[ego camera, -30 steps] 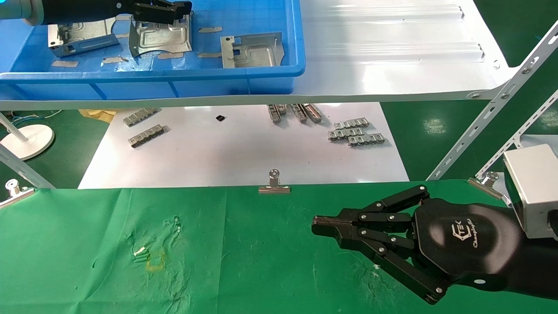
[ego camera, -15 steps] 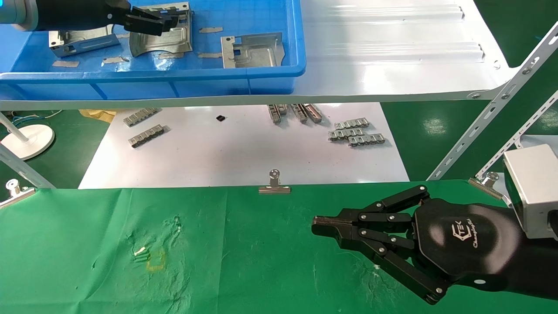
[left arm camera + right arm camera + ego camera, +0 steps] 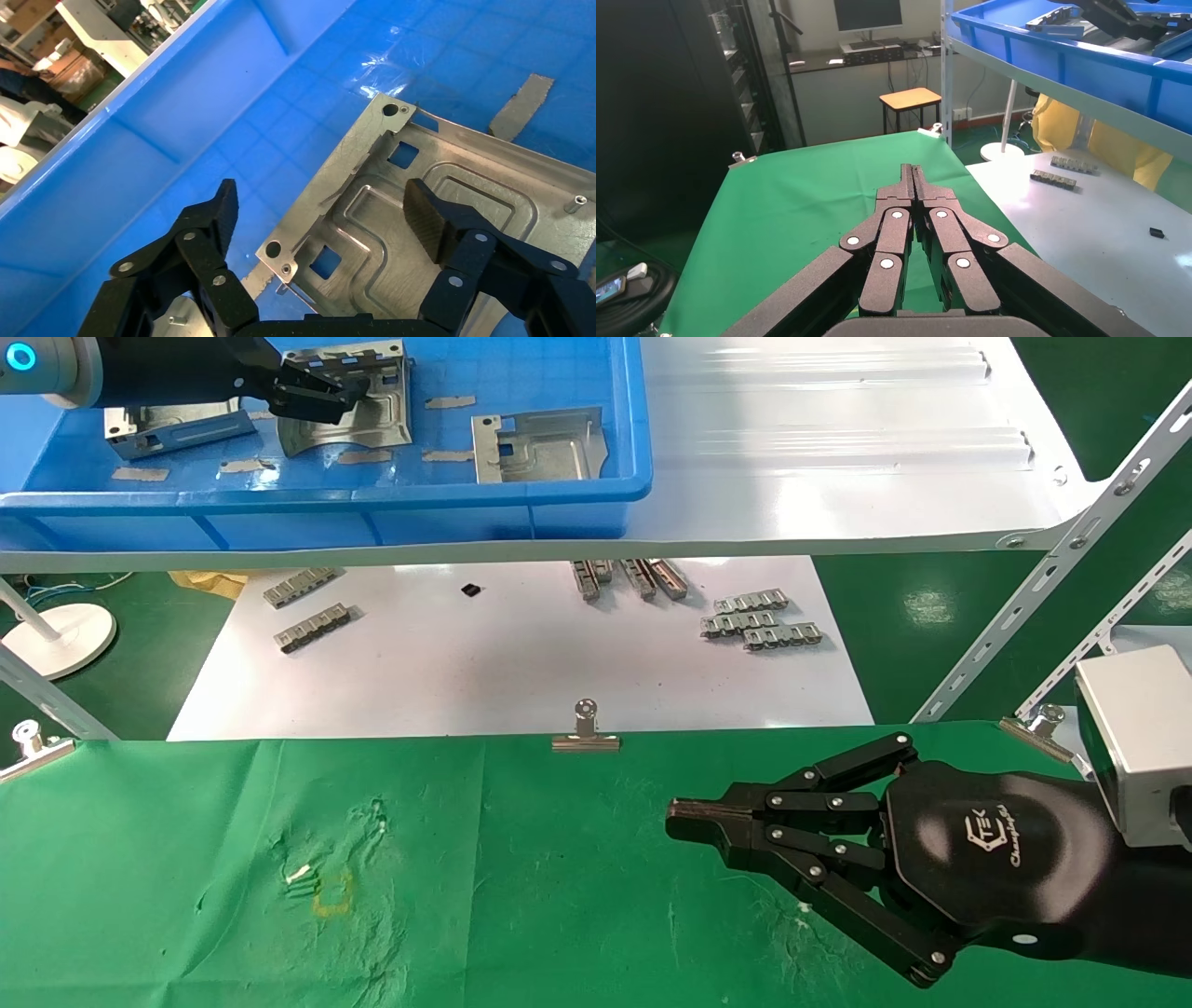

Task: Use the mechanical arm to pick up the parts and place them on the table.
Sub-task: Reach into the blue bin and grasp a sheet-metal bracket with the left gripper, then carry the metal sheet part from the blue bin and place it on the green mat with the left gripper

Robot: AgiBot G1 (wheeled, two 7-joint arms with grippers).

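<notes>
The left tool (image 3: 312, 388) is up in the blue bin (image 3: 596, 486) on the white shelf (image 3: 838, 449). Its fingers (image 3: 425, 217) are spread wide, one on each side of the edge of a shiny metal part (image 3: 349, 398), and the pads are not touching it. This middle part (image 3: 450, 210) lies flat on the bin floor. Two more parts sit in the bin, one to the left (image 3: 172, 426) and one to the right (image 3: 538, 444), each a little apart from the middle one. The right tool (image 3: 694, 822) is held high over the green tabletop (image 3: 466, 896), pointing left. Its fingers (image 3: 912, 186) are pressed together with nothing between them. A silver clip (image 3: 585, 733) grips the far edge of the tabletop.
</notes>
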